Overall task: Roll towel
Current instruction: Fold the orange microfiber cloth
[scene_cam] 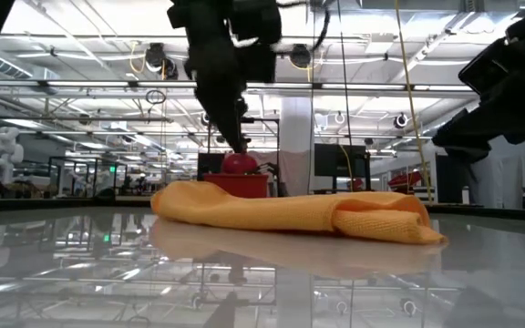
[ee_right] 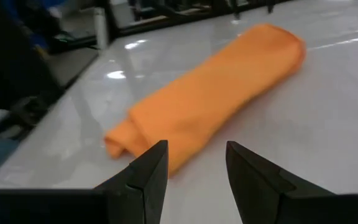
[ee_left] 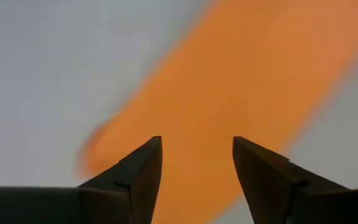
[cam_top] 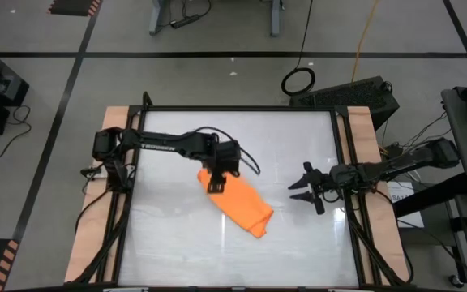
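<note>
The towel (cam_top: 237,203) lies on the table (cam_top: 169,243), near its middle, stretched slantwise: one end points toward the far left, the other toward the near right. It is folded lengthwise into a long flat strip, and the near-right end shows a folded lip.

The left gripper (cam_top: 216,183) hangs directly above the towel's far-left end, jaws parted and pointing down, its arm reaching in from the table's left edge.

The right gripper (cam_top: 305,190) sits off to the towel's right, apart from it, above bare table, jaws parted and facing the towel's near-right end. Its arm comes in over the right edge.
</note>
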